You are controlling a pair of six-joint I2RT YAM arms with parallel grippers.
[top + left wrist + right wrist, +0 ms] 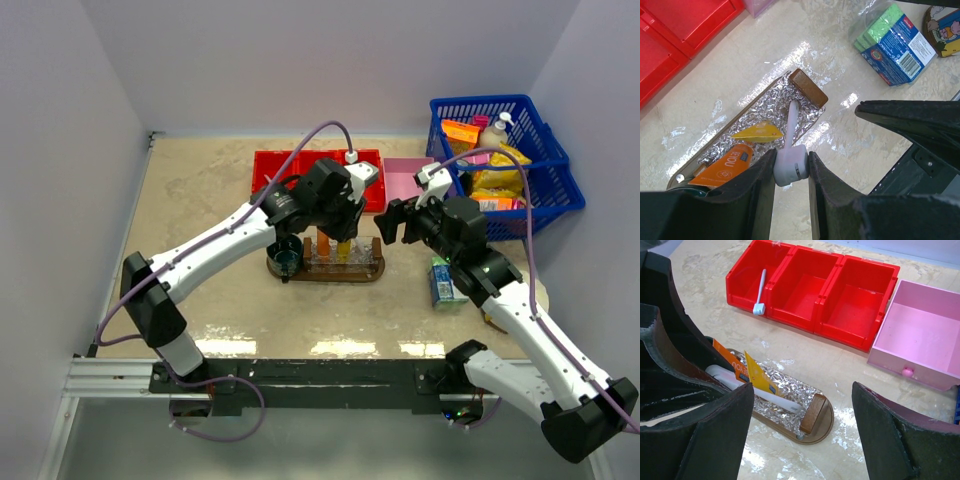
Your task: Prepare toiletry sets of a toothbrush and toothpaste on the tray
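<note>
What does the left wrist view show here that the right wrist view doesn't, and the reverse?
Only left wrist: the left pincer shut on the toothbrush at its end, and a green sponge pack on the table. Only right wrist: a second toothbrush lying in an end compartment of the red bin, and the knob on the pink box. Both: the foil-lined tray with the held toothbrush, the orange tube and the yellow tube; parts of bin and box.

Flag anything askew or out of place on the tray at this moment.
The yellow toothpaste tube and the orange toothpaste tube stand tilted on edge in the foil-lined tray rather than flat, next to the toothbrush held by the left pincer. Nothing looks spilled or damaged.
</note>
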